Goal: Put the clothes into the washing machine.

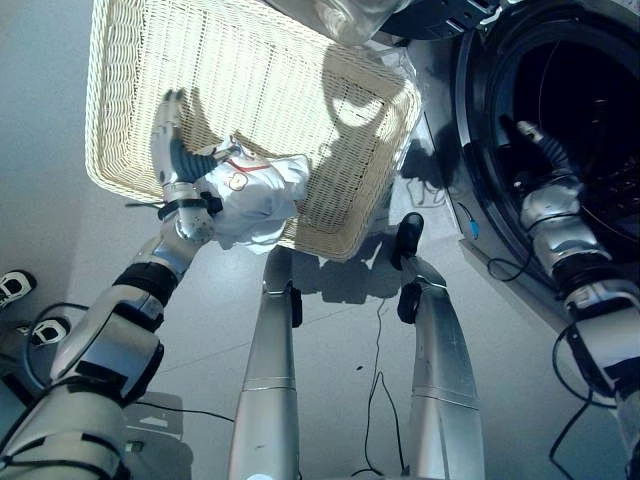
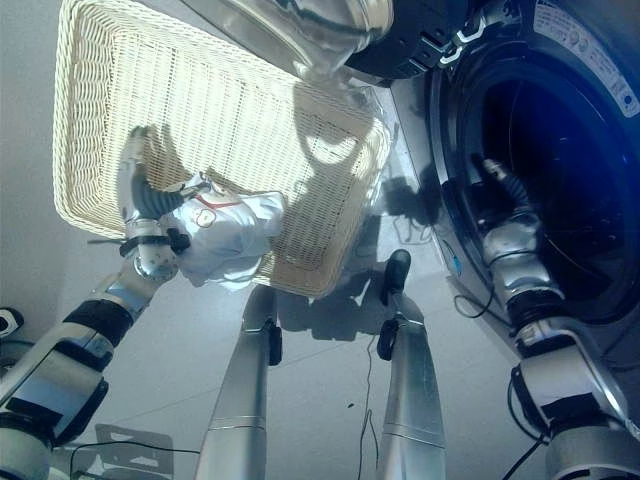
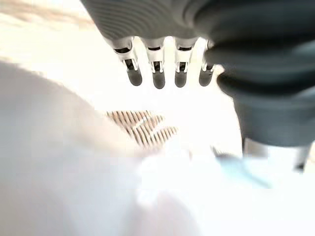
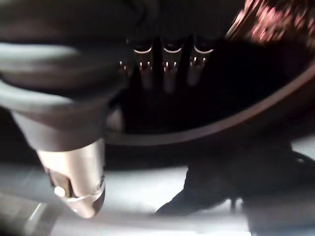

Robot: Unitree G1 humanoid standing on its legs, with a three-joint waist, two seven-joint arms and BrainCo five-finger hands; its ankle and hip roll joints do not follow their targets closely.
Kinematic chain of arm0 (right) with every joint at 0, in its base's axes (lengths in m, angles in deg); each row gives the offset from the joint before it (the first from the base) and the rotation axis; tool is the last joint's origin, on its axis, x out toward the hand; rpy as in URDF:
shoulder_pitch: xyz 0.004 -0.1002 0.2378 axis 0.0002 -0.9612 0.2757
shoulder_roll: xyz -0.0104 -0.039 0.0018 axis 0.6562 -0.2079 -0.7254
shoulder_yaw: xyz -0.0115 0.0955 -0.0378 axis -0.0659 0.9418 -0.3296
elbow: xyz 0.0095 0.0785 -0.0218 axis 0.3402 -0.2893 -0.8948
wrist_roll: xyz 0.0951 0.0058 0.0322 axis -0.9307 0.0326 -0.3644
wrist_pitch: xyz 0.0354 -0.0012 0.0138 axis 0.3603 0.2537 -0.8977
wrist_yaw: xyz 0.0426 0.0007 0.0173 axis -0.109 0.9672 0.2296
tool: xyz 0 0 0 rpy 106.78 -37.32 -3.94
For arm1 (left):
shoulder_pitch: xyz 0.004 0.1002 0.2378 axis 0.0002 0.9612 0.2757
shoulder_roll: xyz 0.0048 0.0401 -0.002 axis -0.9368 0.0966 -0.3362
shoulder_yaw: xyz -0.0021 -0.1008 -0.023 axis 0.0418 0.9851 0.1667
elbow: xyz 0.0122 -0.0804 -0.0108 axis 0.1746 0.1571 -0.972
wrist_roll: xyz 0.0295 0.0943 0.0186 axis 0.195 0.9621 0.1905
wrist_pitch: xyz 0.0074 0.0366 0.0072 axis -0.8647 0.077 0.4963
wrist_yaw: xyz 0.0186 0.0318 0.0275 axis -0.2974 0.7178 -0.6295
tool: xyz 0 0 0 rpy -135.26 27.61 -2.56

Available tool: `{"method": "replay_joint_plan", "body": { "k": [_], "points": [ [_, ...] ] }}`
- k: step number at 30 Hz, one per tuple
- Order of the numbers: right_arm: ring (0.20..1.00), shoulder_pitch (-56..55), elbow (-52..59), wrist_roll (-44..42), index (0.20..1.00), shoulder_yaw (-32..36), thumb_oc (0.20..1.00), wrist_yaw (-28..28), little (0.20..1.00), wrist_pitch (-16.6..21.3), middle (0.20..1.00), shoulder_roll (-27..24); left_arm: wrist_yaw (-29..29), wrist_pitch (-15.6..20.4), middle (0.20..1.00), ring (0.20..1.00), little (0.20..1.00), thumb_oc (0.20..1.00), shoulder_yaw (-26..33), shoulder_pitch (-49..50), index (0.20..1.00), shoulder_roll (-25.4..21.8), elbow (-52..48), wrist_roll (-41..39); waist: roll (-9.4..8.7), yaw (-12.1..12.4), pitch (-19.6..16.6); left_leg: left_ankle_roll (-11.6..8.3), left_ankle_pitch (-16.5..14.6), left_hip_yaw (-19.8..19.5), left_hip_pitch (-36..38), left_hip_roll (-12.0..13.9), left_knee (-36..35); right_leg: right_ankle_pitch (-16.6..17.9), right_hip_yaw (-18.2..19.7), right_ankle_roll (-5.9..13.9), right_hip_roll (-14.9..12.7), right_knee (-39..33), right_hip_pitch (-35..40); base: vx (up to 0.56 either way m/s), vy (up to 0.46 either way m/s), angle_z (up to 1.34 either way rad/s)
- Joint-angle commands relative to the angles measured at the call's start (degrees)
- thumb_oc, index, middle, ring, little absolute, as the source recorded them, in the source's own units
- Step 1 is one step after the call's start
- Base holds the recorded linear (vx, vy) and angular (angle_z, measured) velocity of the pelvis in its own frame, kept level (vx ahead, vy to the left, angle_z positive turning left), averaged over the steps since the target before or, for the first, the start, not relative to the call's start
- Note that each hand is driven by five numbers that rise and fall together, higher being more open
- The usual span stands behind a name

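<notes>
A white garment with a small red mark lies bunched at the near edge of a pale wicker basket on the floor. My left hand reaches into the basket just left of the garment. Its fingers are straight above the white cloth and hold nothing. The washing machine stands at the right with its round dark drum opening uncovered. My right hand is at the rim of that opening, fingers straight and pointing into the dark drum, with nothing in them.
The washer's open door with its glass bowl hangs over the basket's far right corner. Grey floor surrounds the basket. A pair of shoes sits at the left edge.
</notes>
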Motion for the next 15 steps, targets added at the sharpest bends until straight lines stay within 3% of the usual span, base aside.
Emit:
{"method": "replay_joint_plan", "body": {
  "k": [1,5,15],
  "points": [
    [1.000,-2.4,5.5,7.2,1.000,-1.3,1.000,3.9,1.000,-1.4,1.000,-0.7,4.5,2.4,1.000,1.000,1.000,1.000,5.3,-0.3,1.000,0.6,-0.6,-1.1,0.89,-1.5,-0.5,3.84,-6.8,1.5,-1.2,-2.7,7.7,6.8,-3.6,0.39,4.1,-9.7,4.0,0.00,0.000,0.00],
    [1.000,-6.1,11.1,14.6,1.000,-2.5,1.000,3.6,1.000,-3.0,1.000,1.1,6.0,4.0,1.000,1.000,1.000,1.000,9.1,1.7,1.000,1.3,-0.7,-2.2,0.51,-2.1,-0.5,3.78,-6.6,1.8,-1.0,-2.5,7.5,6.2,-3.2,0.10,4.7,-9.3,4.2,-0.01,0.019,0.00],
    [1.000,-8.9,19.0,29.5,1.000,-7.6,1.000,3.0,1.000,-0.9,1.000,2.6,5.4,5.8,1.000,1.000,1.000,1.000,12.1,2.7,1.000,1.9,-1.2,-4.7,0.40,-2.5,-0.5,3.69,-6.0,2.5,-0.6,-2.2,7.0,5.6,-2.9,-0.01,5.0,-9.3,4.6,-0.01,0.028,-0.03]
  ]
}}
